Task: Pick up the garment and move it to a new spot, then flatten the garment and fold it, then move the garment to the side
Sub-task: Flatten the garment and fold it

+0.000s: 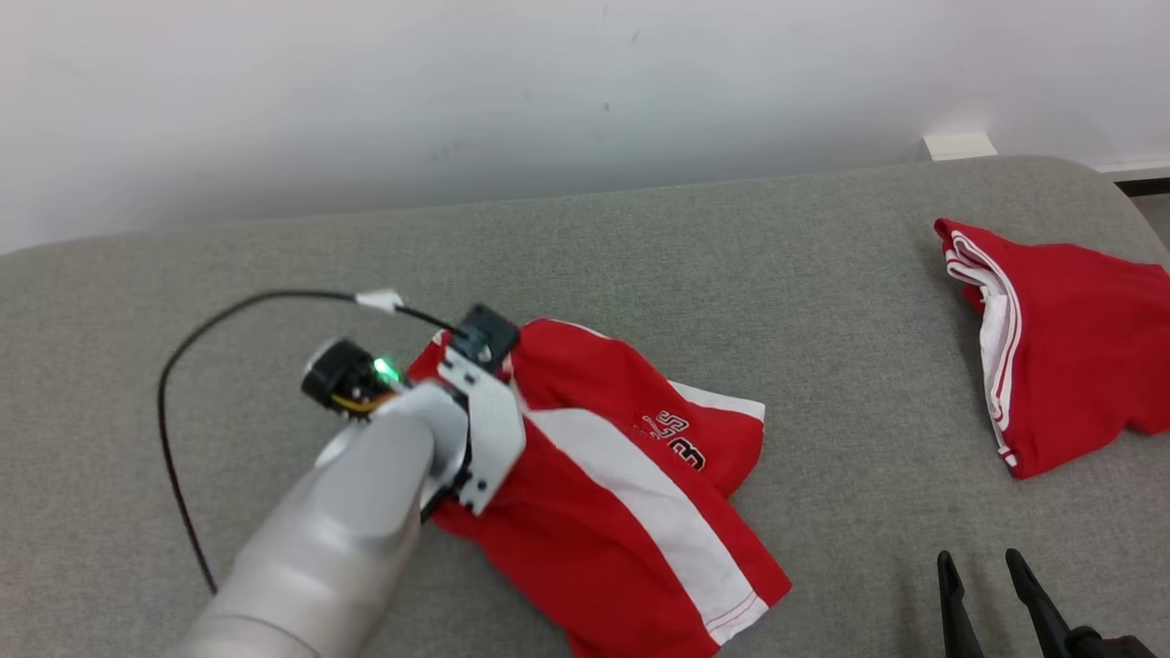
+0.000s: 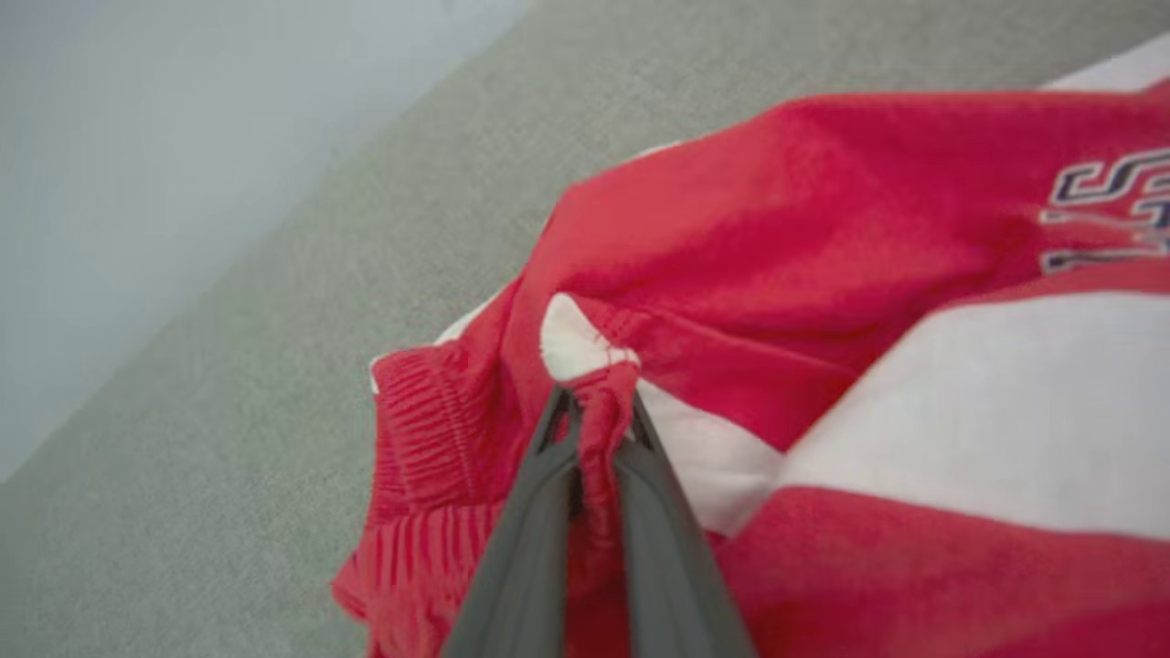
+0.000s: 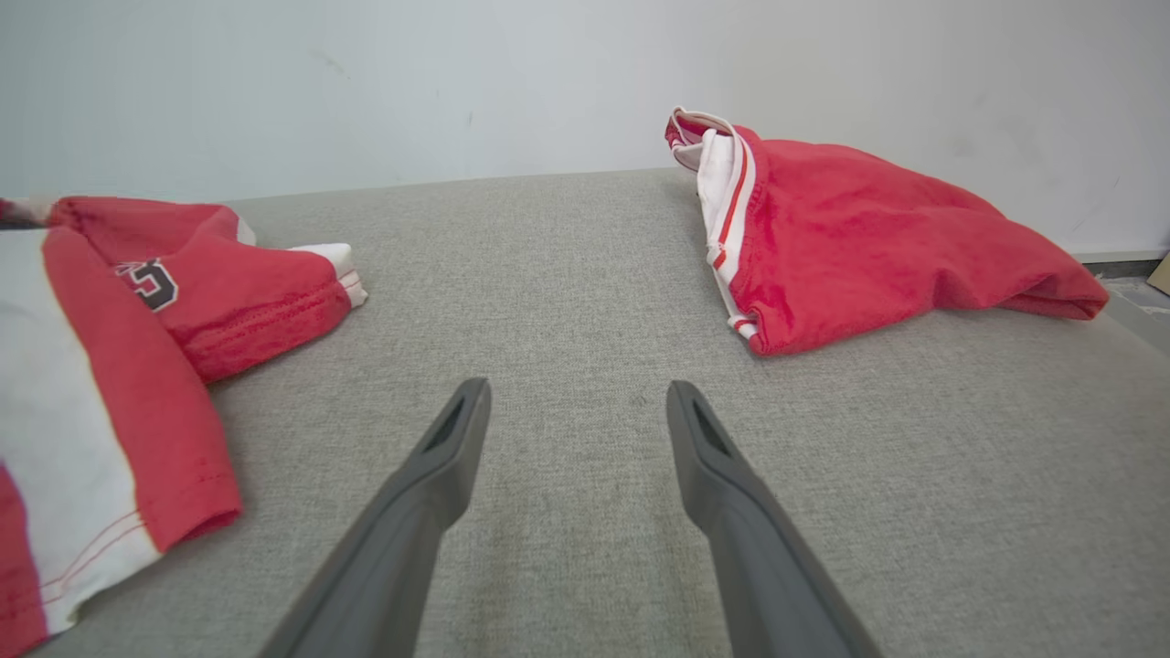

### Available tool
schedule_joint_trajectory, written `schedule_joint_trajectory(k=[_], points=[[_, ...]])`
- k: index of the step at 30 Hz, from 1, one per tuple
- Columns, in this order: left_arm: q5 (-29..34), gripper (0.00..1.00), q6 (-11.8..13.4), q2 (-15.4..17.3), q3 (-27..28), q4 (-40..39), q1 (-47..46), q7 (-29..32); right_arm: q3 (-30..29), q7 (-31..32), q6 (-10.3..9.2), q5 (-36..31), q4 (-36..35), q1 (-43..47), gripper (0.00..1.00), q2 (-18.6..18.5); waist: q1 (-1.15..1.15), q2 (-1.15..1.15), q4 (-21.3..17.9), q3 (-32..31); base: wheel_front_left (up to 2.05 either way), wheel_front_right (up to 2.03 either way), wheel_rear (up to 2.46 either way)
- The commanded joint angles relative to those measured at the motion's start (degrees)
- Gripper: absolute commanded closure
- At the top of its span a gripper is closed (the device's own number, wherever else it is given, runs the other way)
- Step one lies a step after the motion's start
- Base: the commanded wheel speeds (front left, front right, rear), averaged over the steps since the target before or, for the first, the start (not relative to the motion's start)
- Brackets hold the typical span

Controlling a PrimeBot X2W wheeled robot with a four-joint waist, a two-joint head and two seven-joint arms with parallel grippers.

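Garment: a red garment with a broad white stripe and dark lettering lies crumpled on the grey surface, left of centre in the head view.
Garment edge: in the left wrist view the gathered, elastic-looking hem sits at the lower left, with a raised fold of red cloth beside a white patch.
Left gripper: the left gripper is closed on that raised fold of the garment; the cloth is pinched between the two dark fingers.
Left arm: the pale forearm reaches in from the lower left and covers the garment's left end; a black cable loops out from the wrist over the surface.
Right gripper: the right gripper hangs low over bare grey surface with its fingers spread apart and nothing between them; it stands at the lower right of the head view.
Other garment: a second red piece with white trim, the other garment, lies at the far right of the surface, well apart from the first.
Background: a pale wall runs behind the surface.
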Motion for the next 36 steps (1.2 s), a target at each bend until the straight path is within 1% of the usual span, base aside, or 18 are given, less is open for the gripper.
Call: schedule_joint_trajectory(k=[1,4,13,14,15,17,19,20,22,24,25,26,27,28,31,36], points=[[-0.9,1.0,0.7,0.2,1.0,-0.7,-1.9,-1.5,0.0,-0.2,-0.18,-0.6,0.4,0.3,0.0,-0.1,-0.01,0.0,0.0,-0.1,0.0,0.0,0.0],[-3.2,1.0,2.3,0.0,3.2,-1.6,-2.9,-4.5,0.7,-0.2,-0.18,-0.2,0.6,0.0,0.0,-0.1,-0.01,0.0,-0.3,-0.6,0.0,0.0,0.0],[-7.5,1.0,9.0,-0.5,8.9,-4.2,-7.6,-16.2,2.1,-0.2,-0.18,0.5,1.3,0.3,0.0,-0.1,-0.01,0.0,-3.1,-2.2,0.0,0.0,0.0],[-8.0,1.0,9.8,-0.6,9.6,-4.7,-8.4,-17.3,2.2,-0.2,-0.18,0.5,1.3,0.4,0.0,-0.1,-0.01,0.0,-3.5,-2.5,0.0,0.0,0.0],[-8.0,1.0,9.8,-0.6,9.6,-4.7,-8.4,-17.3,2.2,-0.2,-0.18,0.5,1.3,0.4,0.0,-0.1,-0.01,0.0,-3.5,-2.5,0.0,0.0,0.0],[-9.4,1.0,11.4,-0.7,11.1,-5.8,-9.6,-19.3,2.4,-0.2,-0.18,0.6,1.5,0.5,0.0,-0.1,-0.01,0.0,-4.3,-3.0,0.0,0.0,0.0],[-10.1,1.0,12.5,-0.8,12.4,-8.3,-11.0,-20.4,2.5,-0.2,-0.17,0.5,1.5,0.5,0.0,-0.1,-0.01,0.0,-5.1,-3.3,0.0,0.0,0.0],[-10.2,1.0,13.7,-0.8,13.2,-9.7,-11.6,-20.7,2.6,-0.2,-0.17,0.6,1.5,0.4,0.0,-0.1,-0.01,0.0,-5.4,-3.3,0.0,0.0,0.0],[-10.0,1.0,16.4,-0.8,15.9,-16.4,-12.9,-20.9,2.6,-0.2,-0.18,0.8,1.3,-0.1,0.0,-0.1,-0.01,0.0,-5.9,-3.0,0.0,0.0,0.0],[-9.3,1.0,18.0,-0.8,18.2,-22.6,-11.0,-20.7,2.5,-0.2,-0.18,1.0,1.2,-0.4,0.0,-0.1,-0.01,0.0,-6.2,-2.6,0.0,0.0,0.0],[-9.2,1.0,18.4,-0.8,19.1,-25.2,-9.9,-20.7,2.6,-0.2,-0.17,1.0,1.2,-0.5,0.0,-0.1,-0.01,0.0,-6.4,-2.4,0.0,0.0,0.0],[-8.3,1.0,18.8,-0.9,19.9,-29.7,-8.1,-20.8,2.6,-0.2,-0.17,1.0,1.2,-0.8,0.0,-0.1,-0.01,0.0,-6.5,-2.0,0.0,0.0,0.0],[-8.3,1.0,18.8,-0.9,19.9,-29.7,-8.1,-20.8,2.6,-0.2,-0.17,1.0,1.2,-0.8,0.0,-0.1,-0.01,0.0,-6.5,-2.0,0.0,0.0,0.0],[-9.3,1.0,18.7,-1.0,20.4,-32.3,-5.4,-20.8,2.2,-0.2,-0.17,1.2,1.2,-1.0,0.0,-0.1,-0.01,0.0,-6.3,-1.6,0.0,0.0,0.0],[-10.6,1.0,18.6,-1.0,19.9,-34.7,-2.5,-20.8,1.8,-0.2,-0.17,1.2,1.2,-1.1,0.0,-0.1,-0.01,0.0,-6.0,-1.5,0.0,0.0,0.0],[-14.4,1.0,19.0,-1.0,18.7,-40.0,9.2,-20.8,1.0,-0.2,-0.18,1.1,1.1,-1.1,0.0,-0.1,-0.01,0.0,-4.2,-1.3,0.0,0.0,0.0]])
